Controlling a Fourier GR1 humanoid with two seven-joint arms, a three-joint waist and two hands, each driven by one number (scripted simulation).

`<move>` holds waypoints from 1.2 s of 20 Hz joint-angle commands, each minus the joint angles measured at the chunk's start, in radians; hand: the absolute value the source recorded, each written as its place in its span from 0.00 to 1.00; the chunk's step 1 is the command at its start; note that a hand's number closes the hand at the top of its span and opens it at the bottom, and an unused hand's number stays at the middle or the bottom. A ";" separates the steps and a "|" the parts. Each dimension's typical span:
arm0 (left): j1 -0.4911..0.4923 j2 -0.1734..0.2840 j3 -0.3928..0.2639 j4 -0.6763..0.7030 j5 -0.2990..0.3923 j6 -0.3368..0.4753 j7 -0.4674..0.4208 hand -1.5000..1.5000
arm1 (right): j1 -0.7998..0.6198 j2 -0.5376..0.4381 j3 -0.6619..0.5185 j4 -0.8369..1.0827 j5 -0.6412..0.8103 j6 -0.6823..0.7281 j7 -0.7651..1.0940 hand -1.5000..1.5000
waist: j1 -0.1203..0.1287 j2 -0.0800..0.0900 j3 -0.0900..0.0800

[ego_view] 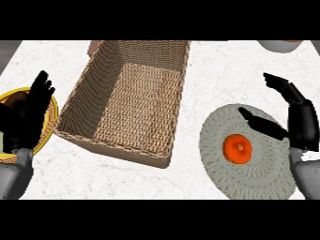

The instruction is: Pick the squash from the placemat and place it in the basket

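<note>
An orange squash (237,148) lies near the middle of a round grey woven placemat (249,180) at the lower right. My right hand (302,123) hovers at the mat's right side, open, fingers stretched up and thumb pointing left above the squash without touching it. The wicker basket (86,89), rectangular and holding nothing, stands in the middle of the counter, left of the mat. My left hand (22,117) rests open at the far left, fingers up.
A yellow-rimmed plate (50,126) lies under the left hand at the left edge. A pale bowl (280,45) pokes in at the top right. White marble counter shows between basket and mat.
</note>
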 commanded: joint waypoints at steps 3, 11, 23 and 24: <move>0.000 0.021 0.024 0.004 0.001 -0.011 0.030 0.50 | 0.010 -0.123 0.021 -0.114 0.227 -0.138 0.351 0.00 | -0.028 -0.009 -0.002; 0.007 0.007 0.021 0.008 -0.004 -0.006 0.020 0.50 | 0.030 -0.433 0.168 -0.265 0.149 0.429 0.723 0.00 | -0.037 -0.014 -0.005; 0.050 -0.034 0.052 -0.023 -0.045 -0.055 -0.001 0.50 | 0.178 -0.417 0.013 -0.576 -0.017 0.622 0.944 0.00 | -0.013 -0.001 0.002; 0.023 -0.068 0.034 0.012 -0.083 -0.029 -0.016 0.50 | 0.141 -0.442 -0.051 -0.627 -0.096 0.667 1.022 0.00 | -0.015 -0.001 0.002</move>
